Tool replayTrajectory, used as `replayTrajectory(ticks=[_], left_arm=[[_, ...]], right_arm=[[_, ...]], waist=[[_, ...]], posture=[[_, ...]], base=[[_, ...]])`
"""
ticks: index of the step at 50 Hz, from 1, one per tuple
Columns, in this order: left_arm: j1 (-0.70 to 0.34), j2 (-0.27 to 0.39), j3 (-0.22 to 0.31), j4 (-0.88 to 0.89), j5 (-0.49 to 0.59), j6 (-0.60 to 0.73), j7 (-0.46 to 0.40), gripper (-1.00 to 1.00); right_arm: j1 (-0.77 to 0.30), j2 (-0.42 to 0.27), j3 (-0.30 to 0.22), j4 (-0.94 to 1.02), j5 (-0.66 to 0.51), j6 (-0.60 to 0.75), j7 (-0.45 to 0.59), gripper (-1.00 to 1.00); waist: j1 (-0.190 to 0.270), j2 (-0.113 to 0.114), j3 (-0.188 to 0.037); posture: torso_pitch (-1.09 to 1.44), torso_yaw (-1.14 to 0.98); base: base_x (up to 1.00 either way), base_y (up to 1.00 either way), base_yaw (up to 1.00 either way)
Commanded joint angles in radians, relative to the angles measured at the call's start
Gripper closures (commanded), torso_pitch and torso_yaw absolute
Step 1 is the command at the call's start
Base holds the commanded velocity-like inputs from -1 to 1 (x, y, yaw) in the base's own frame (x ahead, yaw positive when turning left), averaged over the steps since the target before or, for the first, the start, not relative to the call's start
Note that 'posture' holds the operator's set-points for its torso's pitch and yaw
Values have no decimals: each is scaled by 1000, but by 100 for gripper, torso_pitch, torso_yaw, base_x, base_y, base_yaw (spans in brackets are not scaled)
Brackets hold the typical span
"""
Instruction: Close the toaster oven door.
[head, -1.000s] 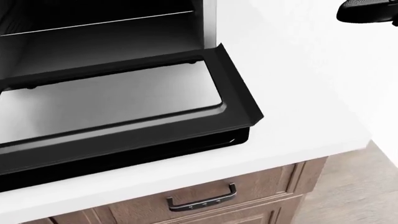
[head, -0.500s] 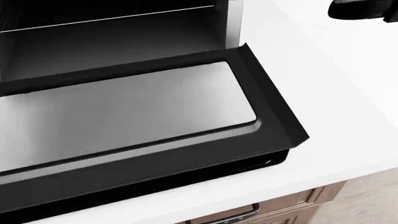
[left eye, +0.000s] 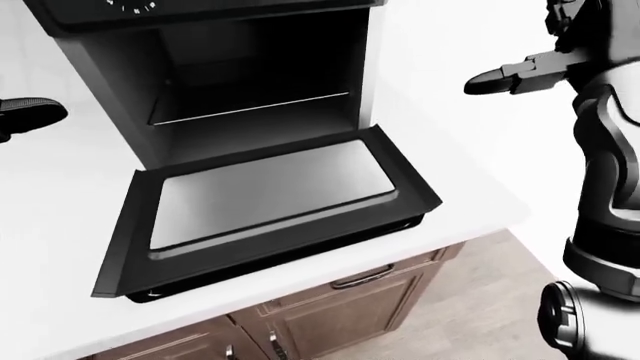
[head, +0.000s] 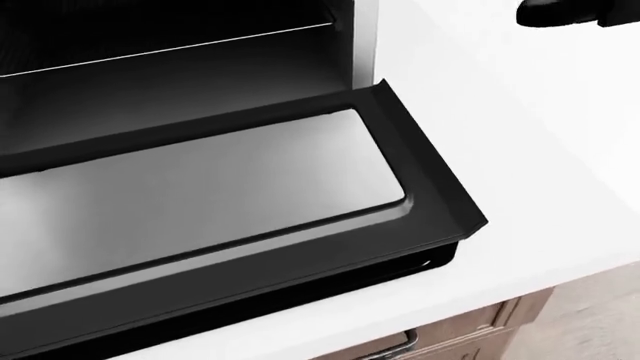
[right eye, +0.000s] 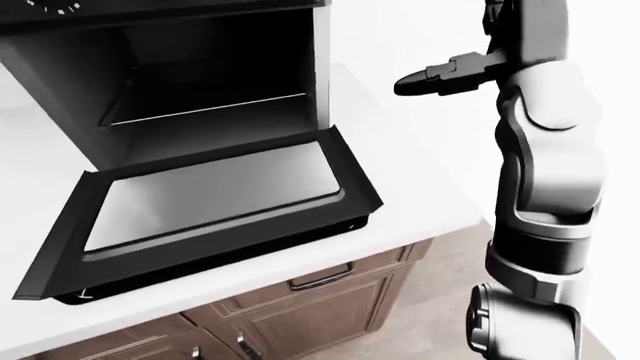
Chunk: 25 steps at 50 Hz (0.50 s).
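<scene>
Toaster oven: the black box-shaped toaster oven is sitting on the white counter, filling the 12 o'clock part of the left-eye view, its dark cavity with a thin wire rack lying open to view.
Door: the black-framed toaster oven door with a grey glass pane is lying fully dropped, nearly flat, reaching toward 6 o'clock and stopping short of the counter edge above the brown wooden cabinet drawers.
Right robot hand: the dark three-finger right robot hand is hovering at 2 o'clock of the left-eye view, well apart from the door, fingers stretched forward and holding nothing.
Left robot hand: the dark left robot hand is showing only as a rounded tip at 9 o'clock; I cannot tell whether its fingers are spread or pressed together.
Progress: nothing of the closing is looking done; the door is resting at its lowest position and neither hand is touching it. By my judgement, reaching under the free edge and swinging it up is all left to do.
Hidden: the door handle is tucked beneath the free edge and hard to make out; the control dial is being cut off at the top; the head view is cropping most of the oven.
</scene>
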Motion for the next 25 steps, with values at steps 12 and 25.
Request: replayTrajectory(ticks=[12, 25], left_arm=[[-14, 20, 5, -31, 6, -25, -11, -100], [-5, 20, 9, -12, 43, -50, -32, -100]], right_arm=[[-27, 5, -46, -51, -45, 0, 43, -100], [-76, -19, -92, -4, -5, 53, -30, -100]], waist=[[34, -27, -39], [17, -4, -25]], posture=[[0, 0], [0, 0]], base=[[0, 0, 42], [0, 0, 22]])
